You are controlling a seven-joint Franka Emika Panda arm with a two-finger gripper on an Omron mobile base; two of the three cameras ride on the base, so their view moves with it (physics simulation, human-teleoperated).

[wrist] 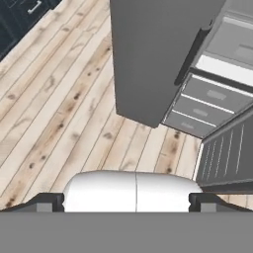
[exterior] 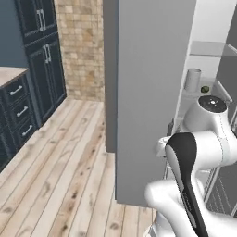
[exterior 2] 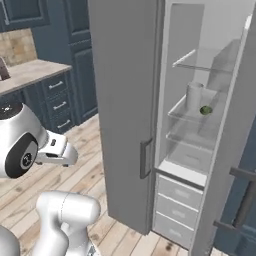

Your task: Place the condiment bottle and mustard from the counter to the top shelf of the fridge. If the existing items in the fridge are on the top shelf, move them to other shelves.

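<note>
The right base view looks into the open fridge (exterior 2: 125, 100): a pale cylinder (exterior 2: 194, 96) and a green ball (exterior 2: 205, 110) stand close together on a middle shelf (exterior 2: 185, 116), below the bare top shelf (exterior 2: 200, 62), and the counter (exterior 2: 30, 72) shows at far left. The hand view looks down at the floor (wrist: 64, 99) and the fridge's drawers (wrist: 207, 101); the gripper (wrist: 126, 202) has its fingers spread wide, holding and touching nothing

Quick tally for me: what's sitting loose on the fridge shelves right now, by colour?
Green: 1, the small green ball
Pale grey: 1, the translucent cylinder, standing upright left of the ball, both on one shelf of the fridge
Total: 2
The shelf above them looks bare.
</note>
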